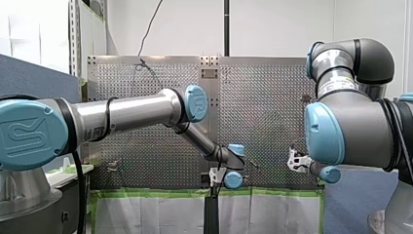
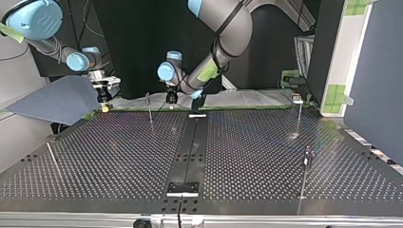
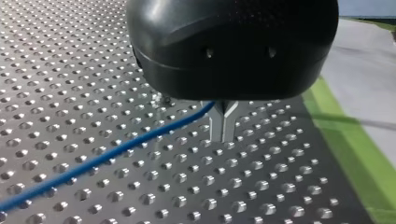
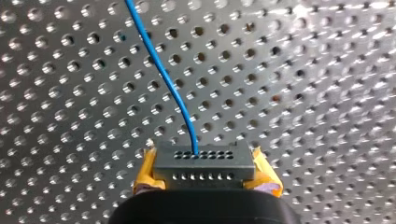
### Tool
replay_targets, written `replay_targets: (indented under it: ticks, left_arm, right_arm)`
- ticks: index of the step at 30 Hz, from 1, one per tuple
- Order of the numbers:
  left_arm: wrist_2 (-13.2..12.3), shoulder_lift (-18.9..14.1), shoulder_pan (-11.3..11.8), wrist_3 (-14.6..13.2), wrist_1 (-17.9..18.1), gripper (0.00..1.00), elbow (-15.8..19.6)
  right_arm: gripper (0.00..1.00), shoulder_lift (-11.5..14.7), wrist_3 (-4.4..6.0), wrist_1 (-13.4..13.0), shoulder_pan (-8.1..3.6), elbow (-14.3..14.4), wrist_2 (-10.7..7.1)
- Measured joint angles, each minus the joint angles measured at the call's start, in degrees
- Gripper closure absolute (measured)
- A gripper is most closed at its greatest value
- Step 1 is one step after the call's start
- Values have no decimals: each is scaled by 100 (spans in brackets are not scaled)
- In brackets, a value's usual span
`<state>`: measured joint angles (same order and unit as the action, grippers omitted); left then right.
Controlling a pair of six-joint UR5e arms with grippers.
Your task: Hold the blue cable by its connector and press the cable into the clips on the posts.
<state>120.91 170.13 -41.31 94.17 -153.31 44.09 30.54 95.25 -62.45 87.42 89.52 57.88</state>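
Right wrist view: my right end effector [image 4: 205, 177] pinches the connector [image 4: 204, 161] between yellow pads [image 4: 144, 176], and the blue cable [image 4: 161, 70] runs away from it. Left wrist view: my left end effector [image 3: 223, 125], further from the connector, is pressed together on the cable. Top view: a post [image 2: 149, 108] stands just past the connector. I judge routing is about to start, and the next move calls for lowering the cable into its clip.

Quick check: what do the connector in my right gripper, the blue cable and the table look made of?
The connector: dark grey, matte, moulded pin holes, probably plastic. The blue cable: smooth, bends freely, likely plastic-sheathed wire. The table: bright, reflective perforated sheet, apparently metal.
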Motion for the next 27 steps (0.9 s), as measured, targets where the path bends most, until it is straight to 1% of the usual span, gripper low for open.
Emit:
replay_targets:
  ticks: [2,5,10,16,21,27]
  left_arm:
    - [-24,2,25,5,-26,100,-105]
    - [-43,-5,54,11,-9,100,-251]
    - [-60,-10,62,56,39,100,-384]
    - [-35,-12,65,81,6,100,-410]
    - [-21,-12,64,84,-16,100,-412]
    - [17,-12,67,112,-16,100,-413]
  right_arm:
    - [100,-92,-30,54,-5,-93,-1]
    - [100,-152,-45,102,-6,-204,-2]
    - [100,-179,-28,131,-7,-337,-5]
    - [100,-187,55,144,-8,-509,-17]
    - [100,-198,171,134,-10,-647,-122]
    - [100,-230,240,163,-10,-802,-195]
